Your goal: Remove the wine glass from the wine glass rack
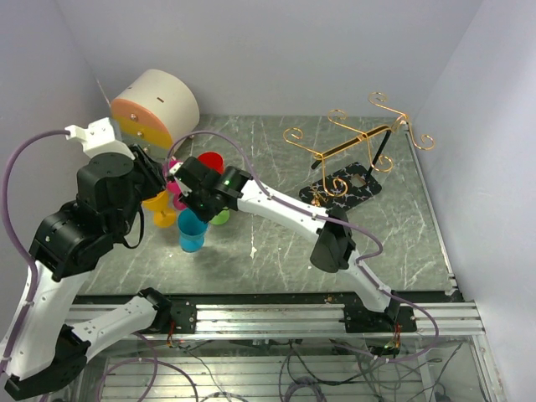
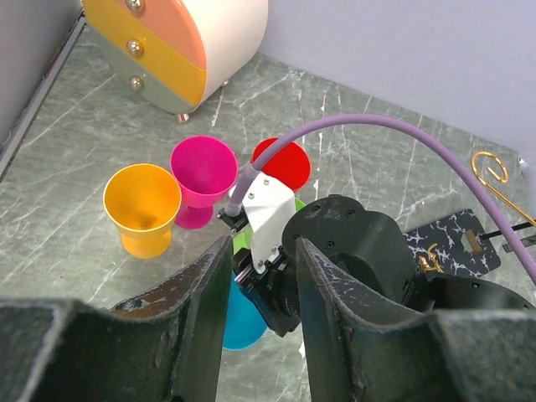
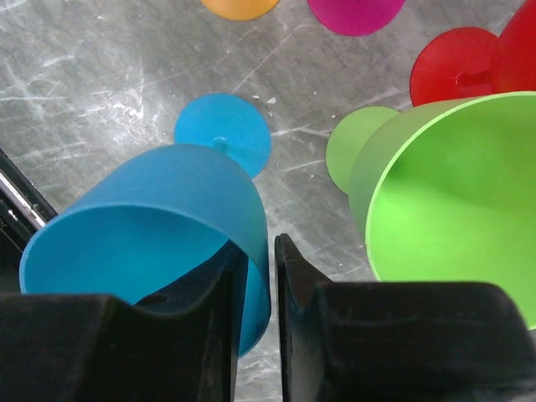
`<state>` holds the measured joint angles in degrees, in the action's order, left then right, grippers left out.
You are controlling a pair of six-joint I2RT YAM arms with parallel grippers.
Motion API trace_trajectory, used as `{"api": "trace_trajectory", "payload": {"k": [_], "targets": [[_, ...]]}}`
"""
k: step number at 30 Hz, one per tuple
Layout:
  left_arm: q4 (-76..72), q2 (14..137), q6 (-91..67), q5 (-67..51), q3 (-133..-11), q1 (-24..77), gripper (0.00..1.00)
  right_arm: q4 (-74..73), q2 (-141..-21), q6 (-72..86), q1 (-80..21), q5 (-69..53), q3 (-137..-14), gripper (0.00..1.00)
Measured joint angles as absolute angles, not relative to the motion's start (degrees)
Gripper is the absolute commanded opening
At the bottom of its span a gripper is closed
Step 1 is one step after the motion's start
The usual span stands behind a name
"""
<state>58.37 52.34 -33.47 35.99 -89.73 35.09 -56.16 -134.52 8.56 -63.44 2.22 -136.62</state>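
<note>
The blue glass [image 3: 159,209] stands on its foot on the worktop [image 1: 276,251], left of the middle. It is in a huddle with four others: a green glass [image 3: 452,184] just beside it, a red glass [image 3: 456,67] beyond that, and a pink glass [image 2: 203,172] and a yellow glass [image 2: 142,205] further left.

The right fingers [image 3: 260,247] straddle the blue rim, one inside the bowl and one outside, still close to the thin wall. It looks released, though from the wrist view I can't swear they are clear of it.

The left fingers [image 2: 264,251] hang just to the left of that arm's wrist, about half parted and holding nothing (what shows between them is the other arm's black and white wrist and part of the blue glass).

The rack [image 1: 352,186], gold wire with curled hooks on a black base, sits at the far right of the worktop, well apart from the glasses and from both sets of fingers. A round box [image 1: 155,105] with an orange and yellow front is in the far left corner.
</note>
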Motion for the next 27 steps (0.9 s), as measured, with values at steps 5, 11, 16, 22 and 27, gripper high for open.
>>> {"api": "trace_trajectory", "payload": {"k": [5, 11, 16, 22, 27], "targets": [[58.0, 51.9, -33.6, 36.0, -89.2, 35.1, 0.47, -54.7, -133.2, 8.6, -63.4, 2.2, -134.6, 0.30], [57.3, 51.8, -34.1, 35.9, -87.8, 35.1, 0.47, -51.5, -126.5, 9.0, -63.3, 2.5, -128.7, 0.37], [54.8, 50.2, -34.3, 35.4, -85.1, 35.1, 0.47, -46.9, -116.3, 9.8, -63.0, 2.9, -122.1, 0.38], [51.4, 48.8, -33.9, 34.1, -82.1, 35.1, 0.47, -39.6, -101.1, 10.9, -62.1, 7.3, -110.5, 0.49], [46.3, 49.9, -31.8, 31.6, -78.8, 35.1, 0.47, -35.8, -89.1, 11.4, -60.3, 14.0, -100.1, 0.54]]}}
